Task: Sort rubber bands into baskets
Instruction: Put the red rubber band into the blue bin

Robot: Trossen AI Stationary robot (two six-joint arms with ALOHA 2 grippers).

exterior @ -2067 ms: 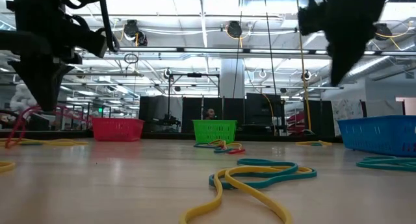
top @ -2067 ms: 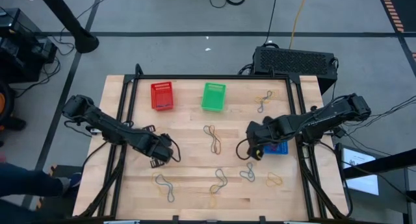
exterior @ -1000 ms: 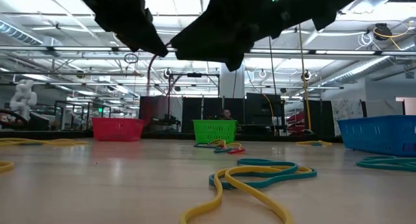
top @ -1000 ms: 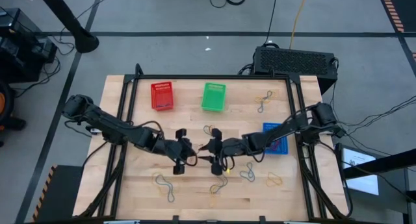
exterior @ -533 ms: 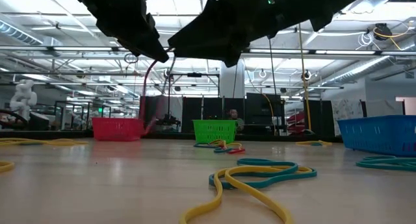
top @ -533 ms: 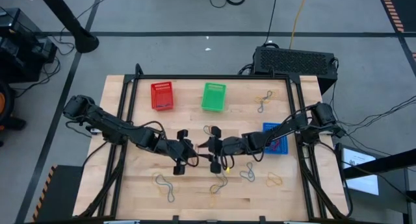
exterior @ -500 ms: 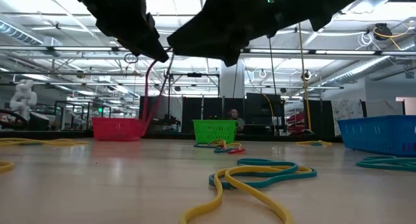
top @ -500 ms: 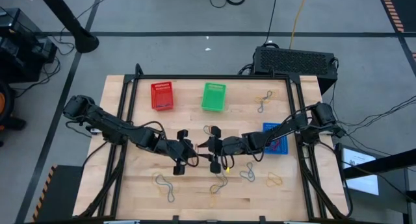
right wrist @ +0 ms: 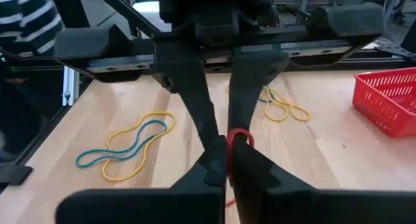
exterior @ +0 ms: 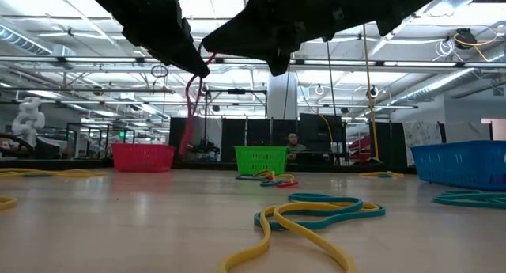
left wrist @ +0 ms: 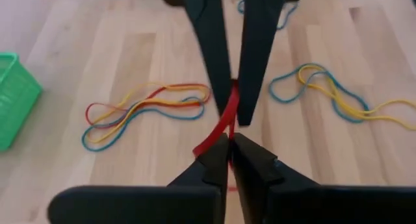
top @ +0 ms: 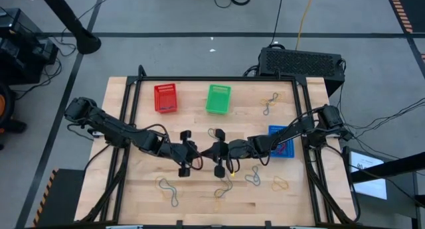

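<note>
The left gripper [left wrist: 231,143] and right gripper [right wrist: 227,160] meet tip to tip above the middle of the table [top: 192,196], each pinched shut on the same red band [left wrist: 224,120]. The wrist views show this shared grip most clearly: each looks past its own closed fingers at the other arm's fingers clamped on the red strip. The high view shows just the two arms converging, the band hidden between them. The low view shows the band [exterior: 192,107] hanging clear of the tabletop. The red basket [top: 165,97] and green basket [top: 218,98] stand along the far edge; the blue basket [top: 283,141] lies partly under the right arm. Loose bands [top: 168,188] lie scattered on the near boards.
</note>
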